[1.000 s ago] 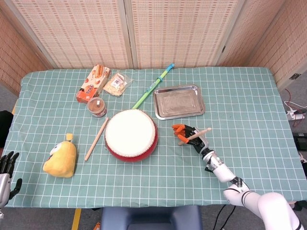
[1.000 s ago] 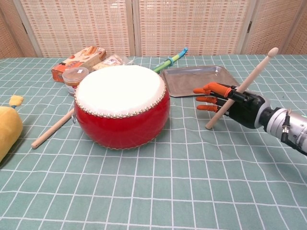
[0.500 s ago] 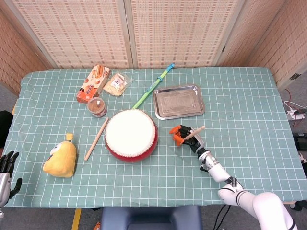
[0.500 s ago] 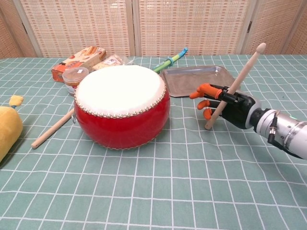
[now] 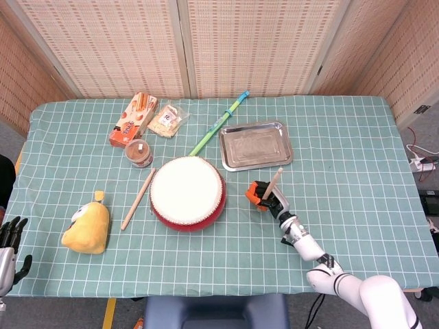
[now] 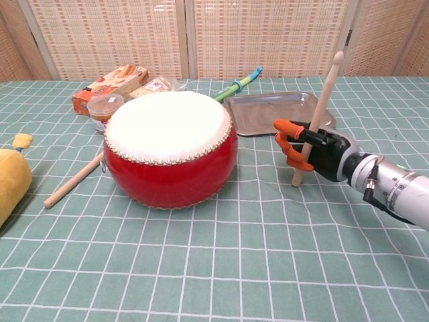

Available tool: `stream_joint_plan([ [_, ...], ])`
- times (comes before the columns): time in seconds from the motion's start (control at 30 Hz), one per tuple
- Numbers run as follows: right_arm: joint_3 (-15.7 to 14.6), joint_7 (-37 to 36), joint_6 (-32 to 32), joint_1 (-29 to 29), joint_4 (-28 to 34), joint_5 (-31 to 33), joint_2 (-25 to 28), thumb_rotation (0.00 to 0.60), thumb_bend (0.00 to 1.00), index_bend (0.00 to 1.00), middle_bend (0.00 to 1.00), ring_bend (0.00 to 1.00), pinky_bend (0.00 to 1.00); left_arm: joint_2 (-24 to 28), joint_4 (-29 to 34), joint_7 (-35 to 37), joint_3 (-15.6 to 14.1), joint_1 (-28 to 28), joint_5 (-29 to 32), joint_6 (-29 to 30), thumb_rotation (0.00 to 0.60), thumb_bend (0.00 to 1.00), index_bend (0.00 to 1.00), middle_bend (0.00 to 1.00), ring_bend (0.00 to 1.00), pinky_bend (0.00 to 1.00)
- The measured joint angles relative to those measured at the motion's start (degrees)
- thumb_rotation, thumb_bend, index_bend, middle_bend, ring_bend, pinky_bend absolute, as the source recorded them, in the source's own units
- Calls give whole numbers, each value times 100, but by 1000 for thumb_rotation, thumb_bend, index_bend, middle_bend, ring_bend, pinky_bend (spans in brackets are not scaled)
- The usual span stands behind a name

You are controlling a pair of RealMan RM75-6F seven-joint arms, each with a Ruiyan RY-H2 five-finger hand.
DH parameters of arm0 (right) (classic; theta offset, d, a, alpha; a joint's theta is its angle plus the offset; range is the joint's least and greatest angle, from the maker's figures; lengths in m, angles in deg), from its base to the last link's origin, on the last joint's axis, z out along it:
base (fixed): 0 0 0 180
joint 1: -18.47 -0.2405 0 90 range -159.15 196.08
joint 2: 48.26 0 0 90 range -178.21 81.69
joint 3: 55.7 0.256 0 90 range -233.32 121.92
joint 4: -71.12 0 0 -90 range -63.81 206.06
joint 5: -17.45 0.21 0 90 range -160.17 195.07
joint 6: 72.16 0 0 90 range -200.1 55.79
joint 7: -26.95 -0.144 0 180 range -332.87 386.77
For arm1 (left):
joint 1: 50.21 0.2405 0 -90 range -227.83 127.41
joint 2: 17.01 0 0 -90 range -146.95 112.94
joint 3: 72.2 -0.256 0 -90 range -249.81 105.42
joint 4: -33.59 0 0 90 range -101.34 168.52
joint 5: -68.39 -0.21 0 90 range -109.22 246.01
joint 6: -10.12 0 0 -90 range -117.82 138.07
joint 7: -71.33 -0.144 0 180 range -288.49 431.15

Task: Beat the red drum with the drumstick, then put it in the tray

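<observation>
Head view: right robot hand [image 5: 264,195] grasping the drumstick [image 5: 274,181], fingers wrapped round its lower shaft, just beside the red drum [image 5: 187,192] at drum's 3 o'clock. Stick near upright, tip pointing to 12, toward the tray [image 5: 256,145]. Prob. cocked for a stroke; drum skin within reach to the side. Tray sits at abt 1 o'clock from drum, bare metal, nothing in it. Left robot hand [image 5: 8,236] low at counter's [image 5: 357,137] 8 o'clock edge, fingers spread, holding nothing — parked out of the way. A second wooden stick [image 5: 138,199] lies flat at drum's 9 o'clock, untouched.

Chest view: right robot hand [image 6: 315,151] w/ orange fingertips [image 6: 288,125] closed on drumstick [image 6: 316,114]; butt end close to the cloth, can't tell if touching; rounded tip high above hand. Stick: pale plain wood, slim, tapered. Red drum [image 6: 171,147]: glossy red shell, white skin, studded rim, stands flat. Tray [image 6: 275,111] behind hand, shallow rim. Left hand not seen here.
</observation>
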Motion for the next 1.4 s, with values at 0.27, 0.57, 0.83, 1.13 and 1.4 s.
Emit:
stream_joint_plan([
  [0.27,58,122,-9,18,30,50,-26,474,265,743,825,980,1000,-19,-42,37,2,0,-4,1,600,395,21,0,0,0],
  [0.57,169,483,-115,68,149,128,-87,537,265,974,948,1000,1000,-67,-161,121,15,-21,7,-42,600,395,22,0,0,0],
  [0.83,302,702,-127,129,283,256,-104,537,645,1000,957,1000,1000,-90,-214,146,14,-36,26,-93,600,395,21,0,0,0],
  [1.13,346,829,-240,146,509,210,-19,537,753,1000,974,1000,1000,-94,-238,158,24,-47,42,-111,600,395,21,0,0,0],
  [1.4,387,1731,-633,173,853,75,222,555,815,1000,987,1000,1000,-93,-272,190,27,-49,50,-122,600,396,21,0,0,0],
])
